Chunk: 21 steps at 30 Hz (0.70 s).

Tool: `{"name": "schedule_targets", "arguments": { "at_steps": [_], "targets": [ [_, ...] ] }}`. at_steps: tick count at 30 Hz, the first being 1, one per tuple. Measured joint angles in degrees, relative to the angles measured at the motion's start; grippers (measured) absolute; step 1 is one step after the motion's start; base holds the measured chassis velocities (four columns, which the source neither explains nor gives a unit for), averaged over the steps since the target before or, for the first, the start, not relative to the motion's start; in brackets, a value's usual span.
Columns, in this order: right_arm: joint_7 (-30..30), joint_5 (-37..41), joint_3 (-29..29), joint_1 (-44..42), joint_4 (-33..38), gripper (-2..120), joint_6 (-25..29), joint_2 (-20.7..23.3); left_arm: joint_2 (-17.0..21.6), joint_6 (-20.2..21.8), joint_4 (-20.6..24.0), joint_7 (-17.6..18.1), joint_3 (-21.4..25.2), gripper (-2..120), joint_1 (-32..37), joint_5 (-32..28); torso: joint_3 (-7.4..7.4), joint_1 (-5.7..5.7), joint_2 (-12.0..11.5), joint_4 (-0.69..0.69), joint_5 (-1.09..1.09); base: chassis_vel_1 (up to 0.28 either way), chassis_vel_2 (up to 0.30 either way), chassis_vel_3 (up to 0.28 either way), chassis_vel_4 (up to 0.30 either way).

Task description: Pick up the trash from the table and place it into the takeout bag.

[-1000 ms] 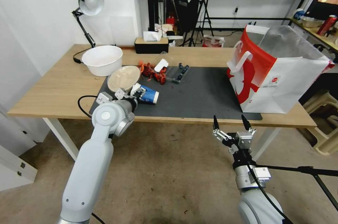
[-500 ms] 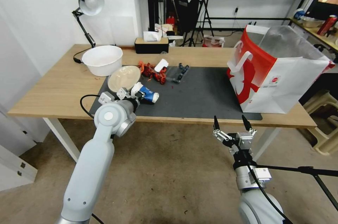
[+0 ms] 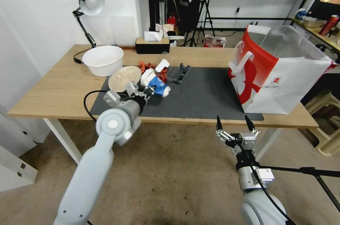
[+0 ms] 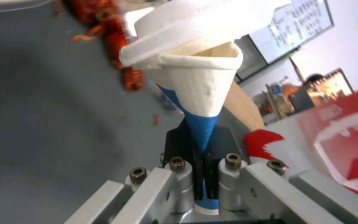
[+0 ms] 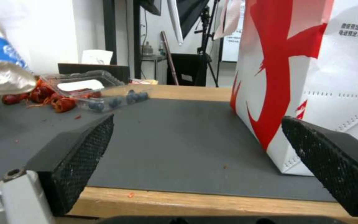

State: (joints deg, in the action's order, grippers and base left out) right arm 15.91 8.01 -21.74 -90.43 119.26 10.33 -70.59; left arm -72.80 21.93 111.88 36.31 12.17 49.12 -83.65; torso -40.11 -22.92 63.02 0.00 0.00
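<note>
Pinching the blue paper cup [image 3: 156, 85] flat near its base, the left gripper [image 4: 202, 174] holds it clear of the table [image 3: 53, 90], ready for carrying toward the takeout bag [image 3: 283, 83] far right. The right gripper [image 3: 233, 125] waits by the front table edge, jaws wide. Whatever is in the bag stays hidden.

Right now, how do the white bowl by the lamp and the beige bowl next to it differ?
The white bowl sits upright on bare wood of the table; the beige bowl is tipped, its inside facing the camera, at the corner of the dark mat. The white bowl looks deeper and taller; the beige bowl looks shallower. Both are round, look empty, and sit apart from the left gripper, which is shut on the blue paper cup.
</note>
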Motion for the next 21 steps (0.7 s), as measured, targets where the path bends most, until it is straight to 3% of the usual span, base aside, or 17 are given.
{"name": "schedule_targets", "arguments": {
  "at_steps": [9,12,13,16,21],
  "targets": [
    [0.02,-0.27,-0.56,0.07,-0.16,100,0.01,-0.62,4.48,-0.03,-1.24,-0.63,-8.93,0,-9.43,-3.01,0.0,0.0,0.0,-0.01,0.0,0.0,0.0,0.0,0.0],
    [0.02,-0.28,-0.59,0.1,-0.17,100,0.01,-0.67,4.62,-0.06,-1.37,-0.63,-9.47,0,-10.07,-3.15,0.0,0.0,0.0,-0.01,0.01,0.0,0.0,0.0,0.0],
    [0.02,-0.31,-0.94,0.32,-0.23,100,0.0,-0.84,5.24,-0.21,-2.79,-0.48,-14.1,0,-15.84,-4.72,-0.01,0.0,0.0,0.0,-0.02,0.0,0.0,0.0,0.0],
    [0.02,-0.31,-1.02,0.37,-0.29,100,0.0,-0.86,5.25,-0.26,-3.41,-0.34,-15.43,0,-18.23,-5.45,0.0,0.0,0.0,-0.01,0.01,0.0,0.0,0.0,0.0],
    [0.05,-0.32,-1.49,0.75,-0.65,100,0.0,-1.19,4.75,-0.28,-7.63,0.26,-21.22,0,-29.48,-9.14,-0.01,-0.01,0.0,-0.01,0.0,0.0,0.0,0.0,0.0]
  ]
}}
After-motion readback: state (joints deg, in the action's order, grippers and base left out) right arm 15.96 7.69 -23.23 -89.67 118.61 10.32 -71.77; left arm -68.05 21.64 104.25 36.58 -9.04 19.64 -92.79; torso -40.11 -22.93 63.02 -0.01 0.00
